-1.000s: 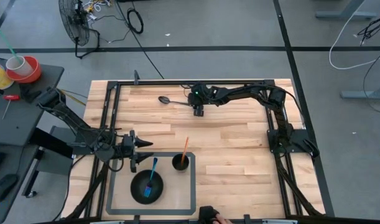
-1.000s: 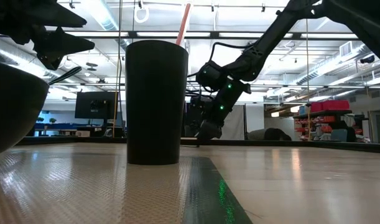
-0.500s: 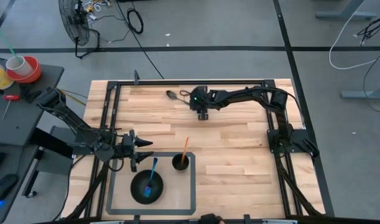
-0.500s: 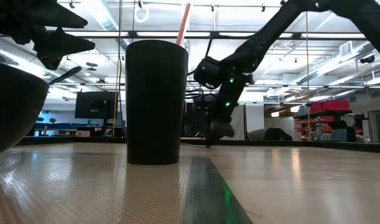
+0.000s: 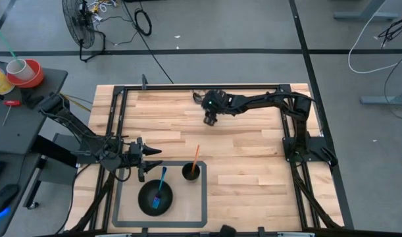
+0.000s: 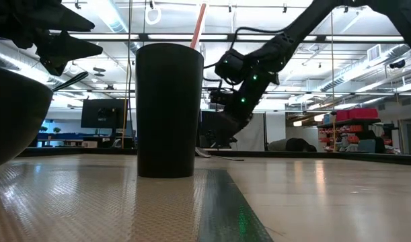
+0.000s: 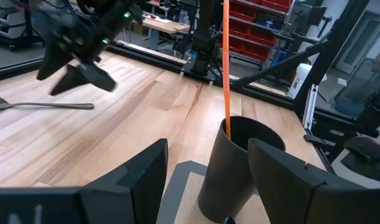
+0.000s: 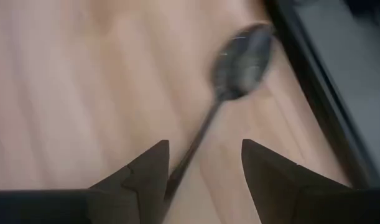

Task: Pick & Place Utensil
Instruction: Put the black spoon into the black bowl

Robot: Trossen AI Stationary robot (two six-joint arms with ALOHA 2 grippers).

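A metal spoon (image 7: pixel 40 104) lies flat on the wooden table near its far edge. Its bowl (image 8: pixel 239 56) points toward the far rail; in the high view only that bowl (image 5: pixel 196 97) shows beside the arm. My right gripper (image 5: pixel 210 119) hangs open just above the handle's near end (image 7: pixel 90 106), one finger on either side of it (image 8: pixel 202 180), with a gap under the fingertips (image 6: pixel 215 140). My left gripper (image 5: pixel 145 158) waits open at the tray's far left corner, facing the black cup (image 7: pixel 239 162).
A dark-edged tray (image 5: pixel 204 197) at the table's near side holds a black bowl (image 5: pixel 148 201) with a blue utensil (image 5: pixel 161 184) and the black cup (image 5: pixel 191 172) with an orange stick (image 5: pixel 195 157). Black frame rails (image 5: pixel 253 86) border the table. Bare wood lies right of the tray.
The spoon has swung about on the table: its bowl slid toward the right and the far edge, so it now slants far to near rather than left to right. My right gripper stayed over the handle end, turned with it, and rose a little off the table.
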